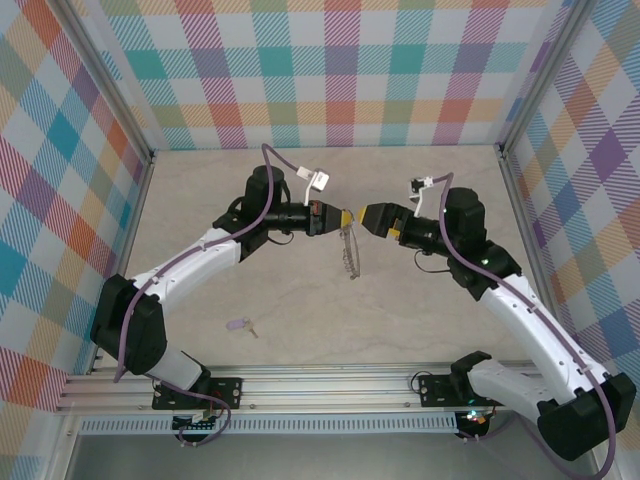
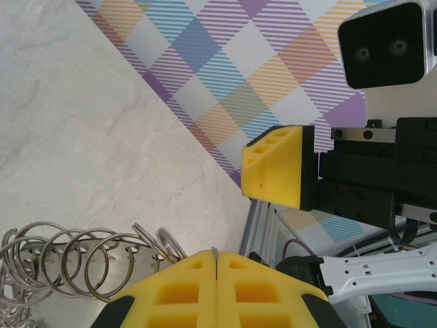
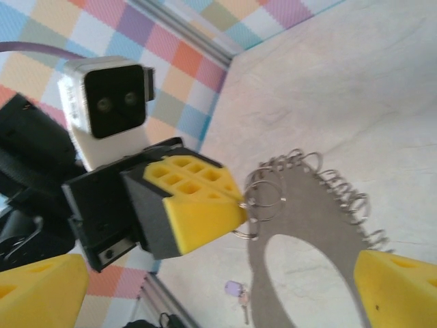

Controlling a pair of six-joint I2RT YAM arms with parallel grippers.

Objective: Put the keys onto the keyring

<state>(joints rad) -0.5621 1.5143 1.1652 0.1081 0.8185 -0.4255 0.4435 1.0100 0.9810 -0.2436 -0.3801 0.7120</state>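
Observation:
My left gripper (image 1: 343, 218) hangs above the middle of the table, shut on the top edge of the keyring (image 1: 349, 255), a flat grey hoop lined with small wire loops that dangles below it. In the left wrist view its yellow pads (image 2: 177, 290) pinch a thin metal edge, and the keyring's loops (image 2: 75, 263) fan out to the left. My right gripper (image 1: 368, 217) faces it just to the right, open and holding nothing. From the right wrist, the right gripper (image 3: 222, 273) stands wide apart in front of the keyring (image 3: 307, 212). The lilac-headed key (image 1: 238, 325) (image 3: 235, 290) lies on the table.
Plaid walls (image 1: 340, 70) enclose the pale marble table (image 1: 300, 300) on three sides, with a metal rail (image 1: 320, 385) along the near edge. The key lies near the left arm's base, well apart from both grippers.

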